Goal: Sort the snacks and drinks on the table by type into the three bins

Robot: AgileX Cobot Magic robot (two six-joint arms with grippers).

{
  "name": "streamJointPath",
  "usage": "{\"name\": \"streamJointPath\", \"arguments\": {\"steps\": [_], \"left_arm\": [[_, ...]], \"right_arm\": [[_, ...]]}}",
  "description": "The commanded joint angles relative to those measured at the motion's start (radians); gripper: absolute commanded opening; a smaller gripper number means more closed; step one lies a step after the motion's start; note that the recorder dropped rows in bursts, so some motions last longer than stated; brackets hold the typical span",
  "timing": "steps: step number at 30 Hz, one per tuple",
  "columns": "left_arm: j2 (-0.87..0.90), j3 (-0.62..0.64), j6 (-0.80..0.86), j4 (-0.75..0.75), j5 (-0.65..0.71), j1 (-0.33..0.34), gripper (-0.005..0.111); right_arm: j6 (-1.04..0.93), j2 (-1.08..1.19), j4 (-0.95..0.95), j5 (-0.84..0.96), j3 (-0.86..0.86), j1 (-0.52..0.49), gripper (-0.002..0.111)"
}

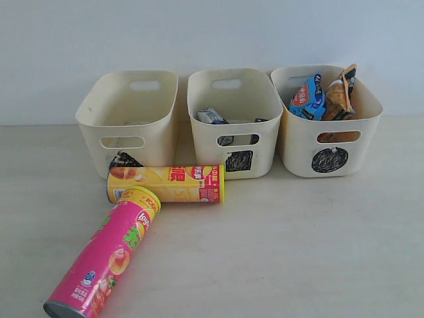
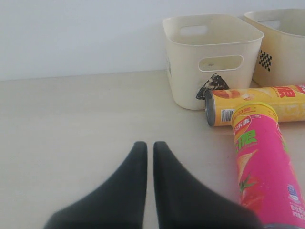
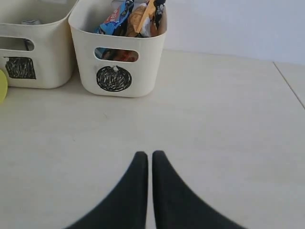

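Left jaws are clenched tip to tip with nothing between them, well above the bare surface (image 2: 71, 119). Beyond them in the left wrist view, the pink chip tube (image 2: 264, 176) lies on its side. Its yellow-lidded end rests against the flank of the yellow Lay's tube (image 2: 286, 102), which lies across the front of the triangle bin (image 2: 186, 71) and hides part of its black mark.

Right jaws are clenched too and hold nothing. The right wrist view shows the circle bin (image 3: 147, 62) beyond them, with the blue chip bag (image 3: 114, 20) and the orange bag (image 3: 143, 14) standing in it. The square bin (image 3: 52, 62) is just beside it.

In the exterior view the bins stand in a row: triangle at 10 o'clock, square at 12, circle at 2. A blue-and-white carton (image 1: 212, 116) peeks over the square bin's front wall, and both bags stick up out of the circle bin. The Lay's tube lies near the centre toward 8 o'clock, and the pink tube slants down toward 7 o'clock.
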Motion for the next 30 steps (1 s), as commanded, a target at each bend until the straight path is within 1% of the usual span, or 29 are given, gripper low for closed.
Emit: {"name": "streamJointPath", "arguments": {"steps": [1,8,11,21,23,26,30], "left_arm": [[-0.004,0.004,-0.013,-0.004,-0.005,0.003,0.004],[-0.004,0.004,-0.013,-0.004,-0.007,0.003,0.004],[-0.004,0.004,-0.013,-0.004,-0.007,0.003,0.004],[-0.004,0.004,-0.013,-0.004,-0.007,0.003,0.004],[-0.004,0.004,-0.013,-0.004,-0.007,0.003,0.004],[-0.004,0.004,-0.013,-0.004,-0.007,0.003,0.004],[-0.004,0.004,-0.013,-0.004,-0.002,0.003,0.004]], "right_arm": [[-0.005,-0.041,0.013,-0.013,0.01,0.002,0.0],[0.007,-0.2,0.019,-0.017,0.102,0.002,0.0],[0.042,-0.271,0.019,-0.034,0.138,0.002,0.0],[0.145,-0.279,-0.026,-0.039,0.181,0.002,0.0],[0.136,-0.279,-0.026,-0.039,0.186,0.002,0.0],[0.136,-0.279,-0.03,-0.105,0.259,0.002,0.0],[0.145,-0.279,-0.028,-0.103,0.259,0.002,0.0]]}}
